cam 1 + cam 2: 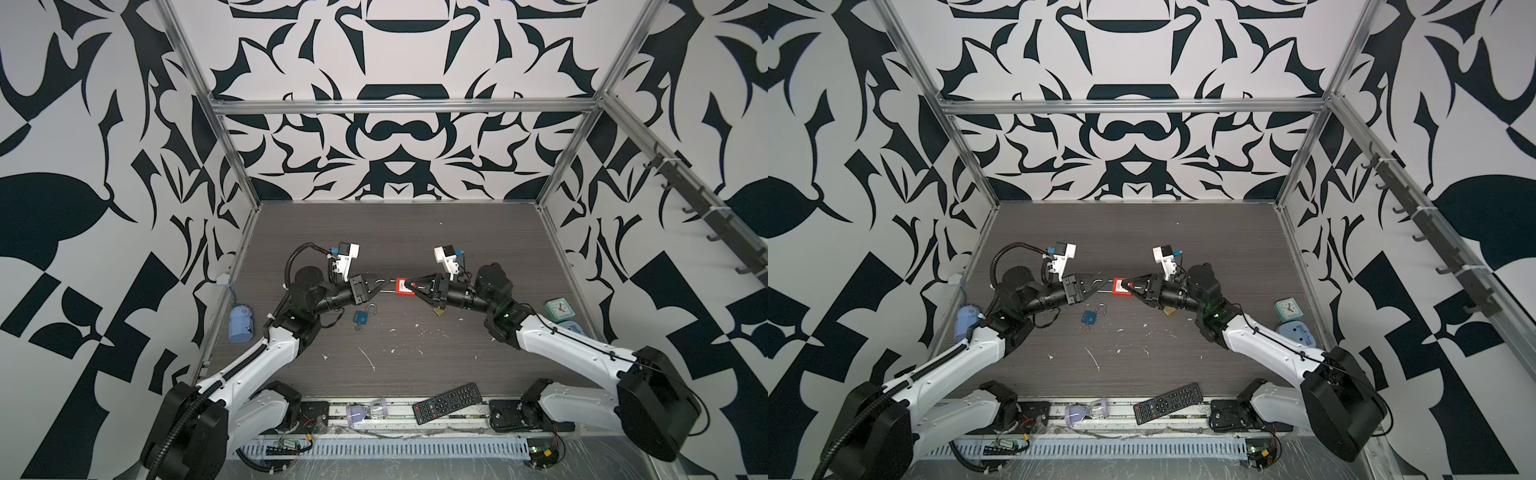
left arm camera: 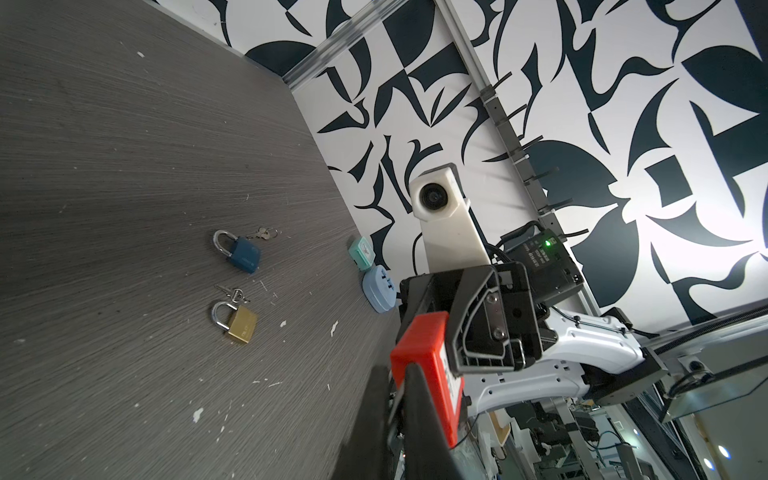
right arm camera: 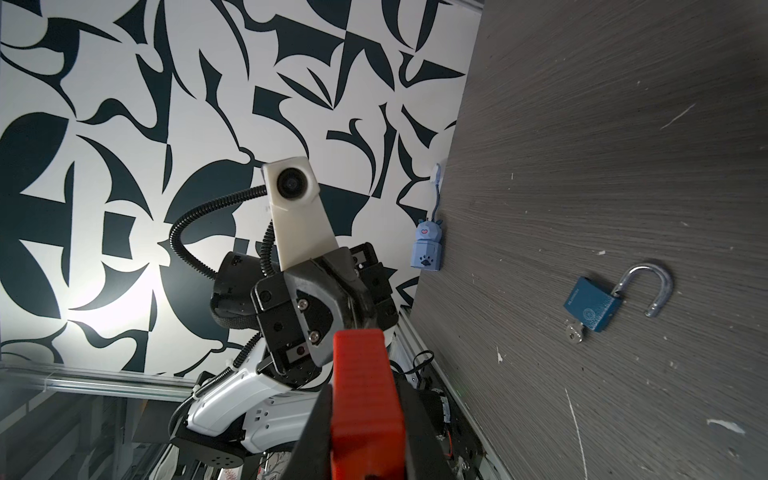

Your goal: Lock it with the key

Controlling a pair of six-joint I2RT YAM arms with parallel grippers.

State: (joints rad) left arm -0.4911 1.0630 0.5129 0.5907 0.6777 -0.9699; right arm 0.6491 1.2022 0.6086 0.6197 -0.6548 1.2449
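A red padlock (image 1: pixel 405 286) (image 1: pixel 1122 286) hangs in the air above the middle of the table, between both grippers. My right gripper (image 1: pixel 411 284) (image 3: pixel 365 436) is shut on its red body (image 3: pixel 365 395), one finger on each side. My left gripper (image 1: pixel 388 285) (image 2: pixel 399 415) is shut on the thin steel shackle (image 1: pixel 379 285) that sticks out toward the left. In the left wrist view the red body (image 2: pixel 424 357) sits just past my dark fingers. The key of this padlock is hidden.
A blue padlock (image 1: pixel 362 316) (image 3: pixel 594 309) with an open shackle and a key lies below the left gripper. A brass padlock (image 2: pixel 241 326) and a darker blue one (image 2: pixel 243 255) lie under the right arm. Remote (image 1: pixel 448 402), clock (image 1: pixel 559 309), blue adapter (image 1: pixel 240 324).
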